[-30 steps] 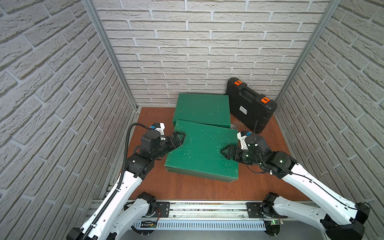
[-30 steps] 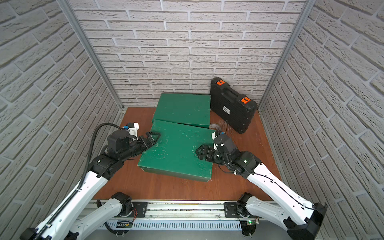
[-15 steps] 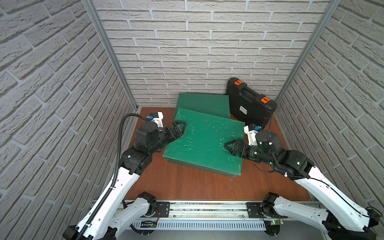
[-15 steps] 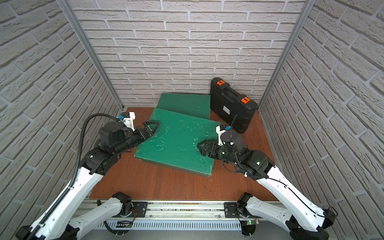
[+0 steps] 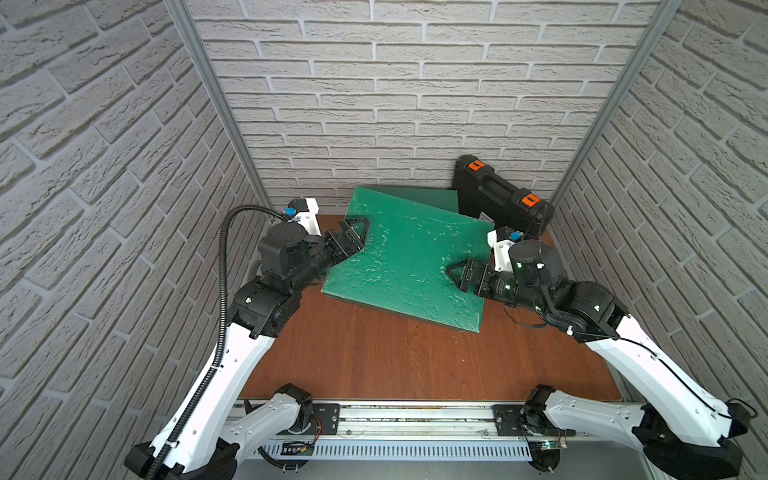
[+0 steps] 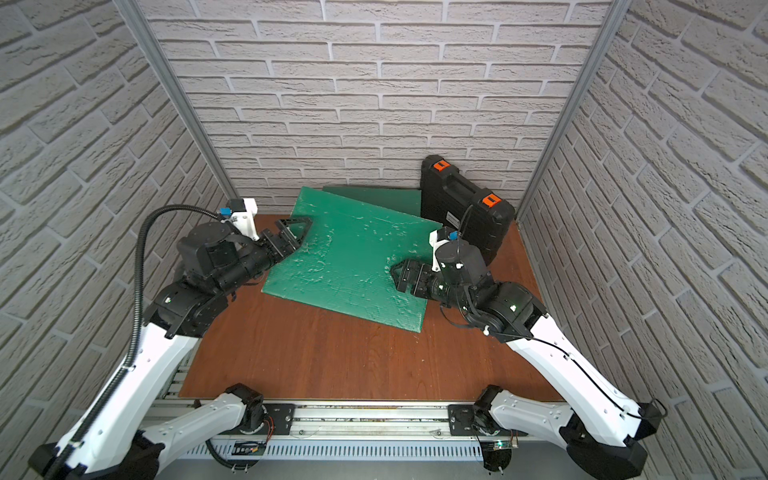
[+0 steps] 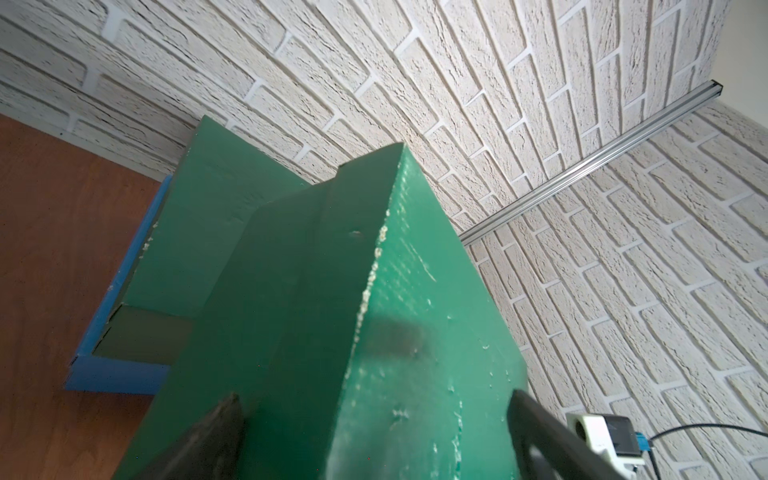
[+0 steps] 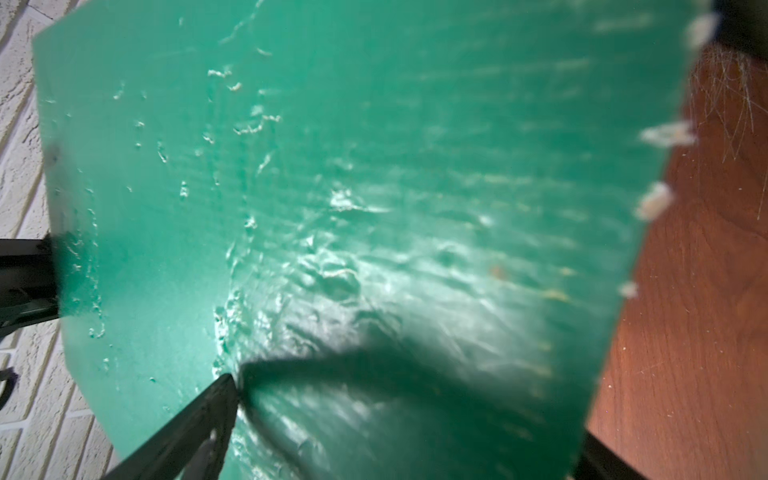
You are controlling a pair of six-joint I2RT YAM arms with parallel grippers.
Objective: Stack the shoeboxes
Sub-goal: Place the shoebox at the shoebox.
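A scuffed green shoebox point(image 5: 407, 266) point(image 6: 353, 266) hangs tilted above the table, held at both ends. My left gripper point(image 5: 357, 241) point(image 7: 374, 399) clamps its left end, one finger on the lid and one below. My right gripper point(image 5: 455, 274) point(image 8: 405, 415) clamps the right end the same way, with the lid point(image 8: 332, 166) filling that view. The held box's far corner overlaps a second green shoebox point(image 5: 419, 195) point(image 7: 199, 216) at the back wall. That one rests on the blue shoebox point(image 7: 124, 266), which is hidden in both top views.
A black tool case point(image 5: 498, 199) point(image 6: 461, 208) with orange latches leans against the back wall at the right, close to my right wrist. Brick walls close in three sides. The brown table point(image 5: 395, 365) shows in front of the held box.
Both arms have risen and moved toward the back wall, lifting the green shoebox off the table and carrying it over the rear green one.
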